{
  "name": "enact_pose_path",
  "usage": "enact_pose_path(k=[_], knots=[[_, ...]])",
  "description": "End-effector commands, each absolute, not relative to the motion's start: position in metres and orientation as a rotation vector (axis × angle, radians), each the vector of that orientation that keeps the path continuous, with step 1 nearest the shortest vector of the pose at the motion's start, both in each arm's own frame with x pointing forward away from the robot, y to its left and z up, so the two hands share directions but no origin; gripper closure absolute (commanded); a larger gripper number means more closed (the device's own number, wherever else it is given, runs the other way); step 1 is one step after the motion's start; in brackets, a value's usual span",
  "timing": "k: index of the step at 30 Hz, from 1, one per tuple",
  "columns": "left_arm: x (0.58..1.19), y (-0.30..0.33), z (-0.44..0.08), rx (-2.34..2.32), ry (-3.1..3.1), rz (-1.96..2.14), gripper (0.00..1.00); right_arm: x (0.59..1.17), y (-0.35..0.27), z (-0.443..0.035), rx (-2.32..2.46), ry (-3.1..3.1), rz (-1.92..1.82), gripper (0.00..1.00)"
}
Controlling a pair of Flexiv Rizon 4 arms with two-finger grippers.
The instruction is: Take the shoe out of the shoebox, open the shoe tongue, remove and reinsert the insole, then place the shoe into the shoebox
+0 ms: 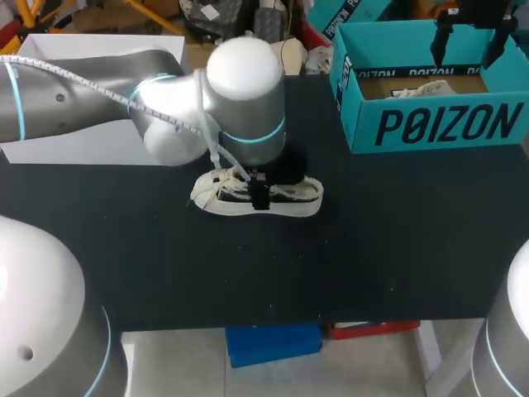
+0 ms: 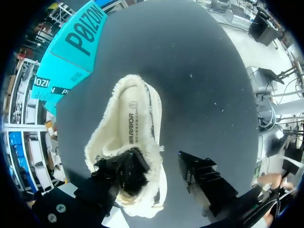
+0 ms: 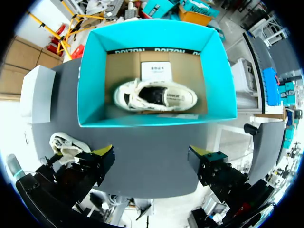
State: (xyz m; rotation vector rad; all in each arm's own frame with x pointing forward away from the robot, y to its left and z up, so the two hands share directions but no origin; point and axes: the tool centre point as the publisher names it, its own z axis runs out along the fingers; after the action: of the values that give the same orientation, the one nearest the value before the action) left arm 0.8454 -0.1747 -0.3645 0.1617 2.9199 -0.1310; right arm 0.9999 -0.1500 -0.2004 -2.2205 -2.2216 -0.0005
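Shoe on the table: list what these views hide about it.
Head view: the left arm covers the middle of the shoe.
Left wrist view: a finger of the left gripper hides the near end of the insole.
Right wrist view: a finger of the right gripper hides all but one end.

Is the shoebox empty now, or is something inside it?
Not empty: in the right wrist view, one white shoe lies inside the shoebox.

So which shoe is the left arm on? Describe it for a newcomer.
Start at the teal shoebox on the black table. The shoe lies mid-table under the left gripper, one finger inside it; unlike the second shoe, it is outside the box.
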Motion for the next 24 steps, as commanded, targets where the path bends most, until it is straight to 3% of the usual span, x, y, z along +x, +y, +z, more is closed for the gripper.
enact_pose_path(k=[1, 10, 24], knots=[[0.850, -0.144, -0.299, 0.185, 2.973, -0.332, 0.00, 1.000, -0.150, -0.200, -2.221, -2.222, 0.000, 0.00], [0.881, -0.092, -0.239, 0.170, 3.073, -0.709, 0.00, 1.000, -0.150, -0.200, -2.221, -2.222, 0.000, 0.00], [0.903, -0.018, -0.240, 0.060, 3.003, -0.952, 0.00, 1.000, -0.150, -0.200, -2.221, -2.222, 0.000, 0.00]])
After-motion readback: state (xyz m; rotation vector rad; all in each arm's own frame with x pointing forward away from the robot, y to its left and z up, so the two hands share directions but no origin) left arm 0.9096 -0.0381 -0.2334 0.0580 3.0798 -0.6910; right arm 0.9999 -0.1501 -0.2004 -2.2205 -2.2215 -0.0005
